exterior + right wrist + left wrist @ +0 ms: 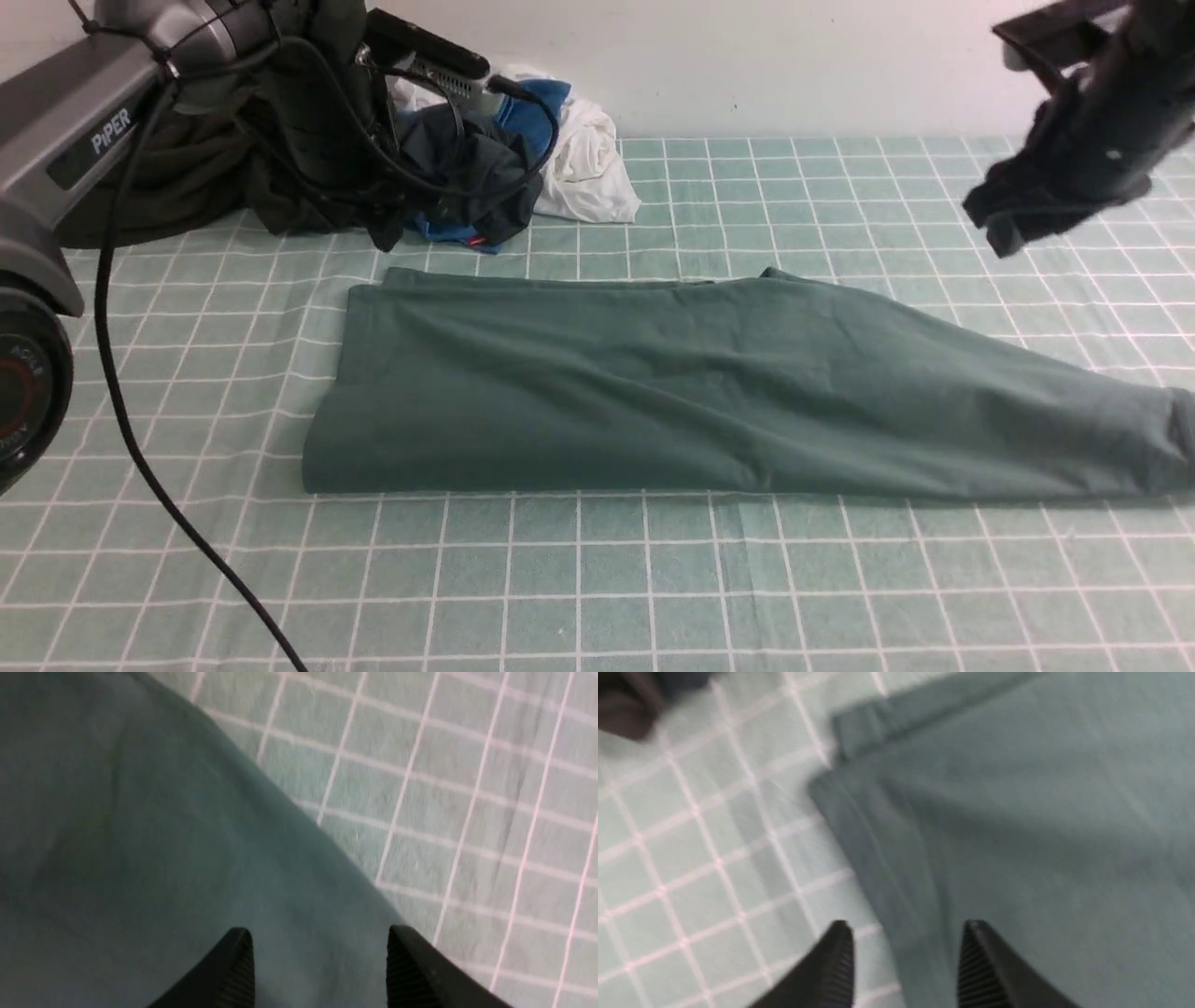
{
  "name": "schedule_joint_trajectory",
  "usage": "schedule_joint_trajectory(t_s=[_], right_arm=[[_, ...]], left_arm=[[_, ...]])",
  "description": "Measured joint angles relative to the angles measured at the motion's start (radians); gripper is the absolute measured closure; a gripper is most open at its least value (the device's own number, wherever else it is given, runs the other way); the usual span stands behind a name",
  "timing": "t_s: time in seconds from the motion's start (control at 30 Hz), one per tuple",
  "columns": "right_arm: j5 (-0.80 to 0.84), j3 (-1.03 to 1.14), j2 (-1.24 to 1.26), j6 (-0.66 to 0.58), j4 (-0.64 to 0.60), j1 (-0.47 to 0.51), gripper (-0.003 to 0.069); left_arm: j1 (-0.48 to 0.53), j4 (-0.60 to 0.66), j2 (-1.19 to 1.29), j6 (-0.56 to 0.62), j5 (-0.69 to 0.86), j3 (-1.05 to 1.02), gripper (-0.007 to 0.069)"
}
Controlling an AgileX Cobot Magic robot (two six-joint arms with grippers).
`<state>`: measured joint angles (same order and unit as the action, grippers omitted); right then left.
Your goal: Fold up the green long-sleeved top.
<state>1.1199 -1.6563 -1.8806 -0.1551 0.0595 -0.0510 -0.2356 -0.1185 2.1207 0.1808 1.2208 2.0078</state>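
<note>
The green long-sleeved top (709, 392) lies flat across the checked cloth as one long folded band, with a sleeve end running off the right edge. My left gripper (906, 926) is open and empty above the top's corner (1017, 812), where a lower layer sticks out. In the front view its fingers are lost against the dark clothes at the back left. My right gripper (318, 929) is open and empty, hovering over the top's slanted edge (117, 835). In the front view the right gripper (1004, 224) hangs blurred above the table, behind the top's right part.
A heap of clothes sits at the back left by the wall: a dark olive garment (187, 177), a navy one (467, 187), a blue one and a white one (588, 168). A black cable (140, 448) trails over the checked cloth (597, 579) at the front left.
</note>
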Motion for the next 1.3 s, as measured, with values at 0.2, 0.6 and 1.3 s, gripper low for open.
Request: schedule_joint_trajectory(t_s=[0.2, 0.6, 1.3], right_arm=[[-0.091, 0.258, 0.07, 0.023, -0.033, 0.132, 0.0291], [-0.277, 0.345, -0.094, 0.1, -0.035, 0.326, 0.0206], [-0.28, 0.344, -0.072, 0.025, -0.046, 0.322, 0.0615]], left_arm=[[0.0, 0.075, -0.039, 0.035, -0.007, -0.268, 0.0602], [0.0, 0.085, -0.059, 0.037, -0.203, -0.533, 0.0628], [0.0, 0.036, -0.217, 0.034, -0.2, -0.544, 0.0628]])
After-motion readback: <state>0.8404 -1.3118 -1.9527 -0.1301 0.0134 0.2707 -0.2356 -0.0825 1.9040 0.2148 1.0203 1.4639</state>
